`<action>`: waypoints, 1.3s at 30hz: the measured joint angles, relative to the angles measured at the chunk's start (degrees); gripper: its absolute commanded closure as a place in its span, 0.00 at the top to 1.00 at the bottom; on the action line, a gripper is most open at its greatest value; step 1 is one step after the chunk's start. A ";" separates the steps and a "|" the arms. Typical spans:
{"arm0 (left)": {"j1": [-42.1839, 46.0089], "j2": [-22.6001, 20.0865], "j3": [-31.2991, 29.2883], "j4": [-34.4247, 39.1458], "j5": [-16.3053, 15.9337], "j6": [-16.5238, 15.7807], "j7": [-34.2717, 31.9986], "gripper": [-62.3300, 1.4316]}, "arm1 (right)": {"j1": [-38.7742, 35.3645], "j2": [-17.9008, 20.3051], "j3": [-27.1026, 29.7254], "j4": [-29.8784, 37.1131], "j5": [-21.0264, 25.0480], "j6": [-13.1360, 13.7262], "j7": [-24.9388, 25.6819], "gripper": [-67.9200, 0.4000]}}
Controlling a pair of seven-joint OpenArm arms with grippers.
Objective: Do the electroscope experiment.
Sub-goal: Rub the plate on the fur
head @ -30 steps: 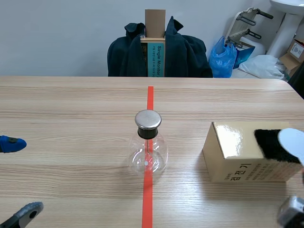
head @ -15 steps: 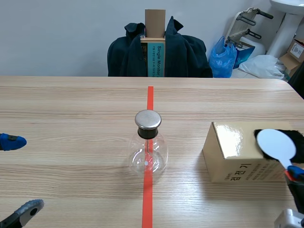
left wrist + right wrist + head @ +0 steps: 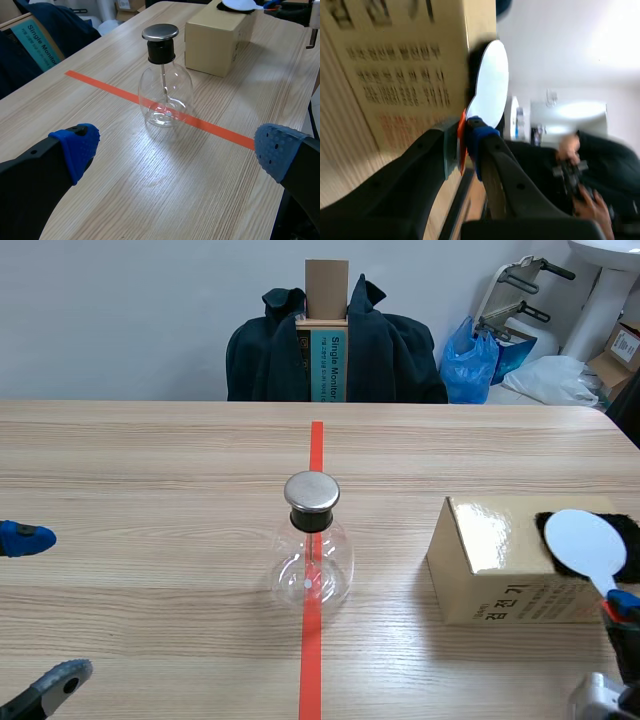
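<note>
Electroscope (image 3: 312, 550): a glass flask with a metal cap, upright on the red tape line (image 3: 312, 660) at mid-table. My right pincer (image 3: 618, 605) is clamped on the handle of the white paddle (image 3: 585, 543), whose disc lies over the black cloth (image 3: 631, 522) atop the cardboard box (image 3: 495, 565). My left pincer (image 3: 176, 149) stands wide apart.

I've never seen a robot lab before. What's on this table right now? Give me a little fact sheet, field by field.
Centrepiece: glass flask with a metal cap, upright on the red tape line
Beside it: cardboard box, apart from the flask, on the right arm's side
On the box: black patch
Tool: white paddle, held over the black patch; contact cannot be told
Right gripper: shut on the paddle's handle
Left gripper: open, holding nothing, short of the flask
</note>
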 measured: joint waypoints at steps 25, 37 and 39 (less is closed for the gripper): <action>-0.11 0.00 0.00 0.00 0.02 0.00 0.20 1.00 | 0.02 -0.50 1.16 0.07 -0.52 1.29 4.31 0.02; -0.11 0.00 0.00 0.00 0.02 0.00 0.20 1.00 | 0.00 -0.48 1.27 0.07 -0.50 0.31 4.83 0.02; -0.11 0.00 0.00 0.00 0.02 0.00 0.20 1.00 | 0.00 -0.48 1.70 0.11 -0.33 -0.09 4.85 0.02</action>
